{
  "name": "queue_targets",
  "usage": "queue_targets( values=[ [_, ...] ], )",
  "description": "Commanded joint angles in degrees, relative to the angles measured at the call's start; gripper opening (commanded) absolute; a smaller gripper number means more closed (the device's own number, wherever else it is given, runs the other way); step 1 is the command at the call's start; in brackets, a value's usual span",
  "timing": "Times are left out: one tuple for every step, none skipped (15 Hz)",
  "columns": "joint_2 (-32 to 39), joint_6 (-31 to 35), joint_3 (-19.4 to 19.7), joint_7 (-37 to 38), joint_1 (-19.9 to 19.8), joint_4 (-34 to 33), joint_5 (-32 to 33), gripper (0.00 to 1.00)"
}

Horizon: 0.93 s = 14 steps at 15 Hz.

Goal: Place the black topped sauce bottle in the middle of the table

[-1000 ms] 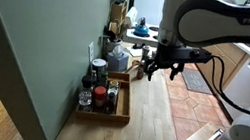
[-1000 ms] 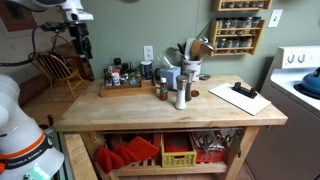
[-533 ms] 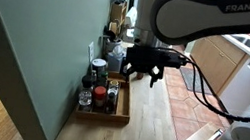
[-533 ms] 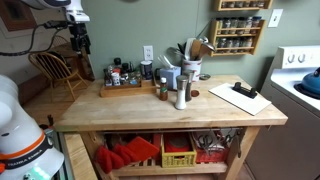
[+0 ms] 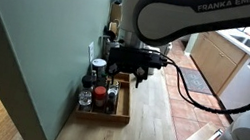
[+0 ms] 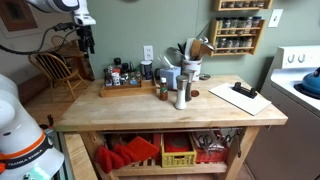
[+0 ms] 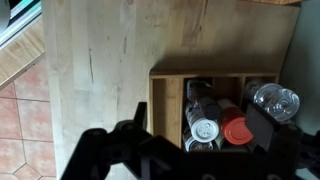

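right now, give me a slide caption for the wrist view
Open tool above the wooden tray of bottles on the table

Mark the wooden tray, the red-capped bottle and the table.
wooden tray (image 7: 157, 110), wrist view, its left wall.
red-capped bottle (image 7: 236, 131), wrist view, top of the cap.
table (image 7: 95, 60), wrist view, bare wood surface.

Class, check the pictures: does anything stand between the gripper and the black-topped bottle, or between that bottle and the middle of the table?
Only air lies between the open gripper and the black-topped bottle in the tray, though other bottles crowd it. Towards the middle of the table stand a brown bottle and a tall grinder.
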<state>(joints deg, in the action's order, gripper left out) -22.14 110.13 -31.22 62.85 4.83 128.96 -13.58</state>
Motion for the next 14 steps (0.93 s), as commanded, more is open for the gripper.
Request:
queue_targets(
  values=[
    [0.76,0.18,2.75,1.13,3.25,-0.07,1.37,1.0],
    [0.76,0.18,2.75,1.14,3.28,-0.08,1.37,1.0],
    [2.15,0.64,2.96,0.71,3.53,-0.8,1.31,1.0],
    [3.38,0.83,3.27,0.74,4.03,-1.55,0.84,1.0],
    [4.33,1.08,3.54,0.67,4.54,-2.03,0.56,1.0],
    [5.62,1.78,3.46,1.47,4.62,-2.56,1.13,1.0],
    [6.96,2.57,3.51,1.73,4.82,-3.03,1.36,1.0],
    [8.28,3.16,3.39,2.48,4.84,-3.39,2.11,1.0],
    [9.62,3.58,3.5,2.8,5.13,-3.71,2.39,1.0],
    [10.83,4.47,3.52,3.67,5.27,-3.88,3.29,1.0],
    [12.01,5.27,3.7,4.3,5.5,-4.09,4.02,1.0],
    [13.52,5.84,4.2,4.09,5.93,-4.28,4.03,1.0],
    [14.56,6.78,4.6,4.48,6.14,-4.15,4.58,1.0],
    [15.48,7.66,5.08,4.51,6.4,-4.01,5.32,1.0]
  ],
)
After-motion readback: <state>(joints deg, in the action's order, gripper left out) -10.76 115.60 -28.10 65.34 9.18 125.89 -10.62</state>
